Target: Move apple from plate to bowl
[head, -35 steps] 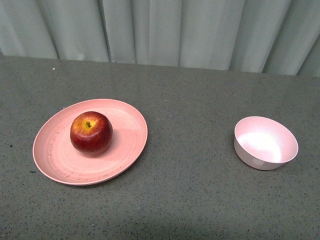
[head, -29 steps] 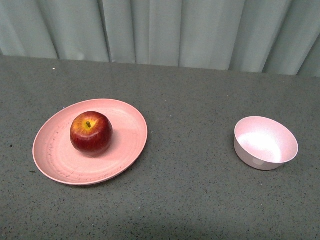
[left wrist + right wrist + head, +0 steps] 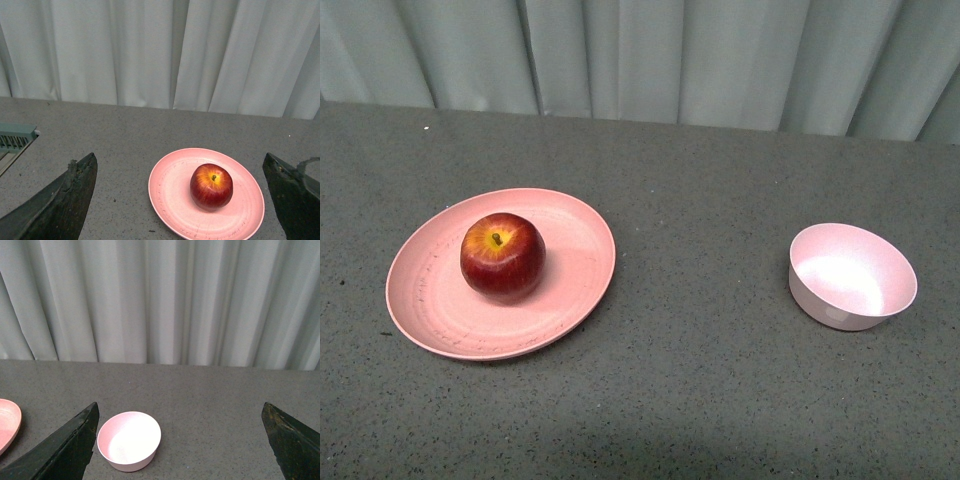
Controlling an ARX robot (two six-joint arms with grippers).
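The dark-red apple sits on the wide salmon-pink plate at the table's left. The small pale pink bowl stands empty at the right. Neither arm shows in the front view. In the left wrist view the apple and plate lie ahead, between the wide-open fingers of my left gripper, which is well back from them and empty. In the right wrist view the bowl lies ahead, close to one finger of my open, empty right gripper.
A grey speckled table carries everything, with a pale pleated curtain along its far edge. A grey-green slotted object shows at the edge of the left wrist view. The plate's rim shows in the right wrist view.
The plate, apple and bowl sit slightly higher in the front view than before, as if the camera shifted a little. Nothing on the table has been moved.
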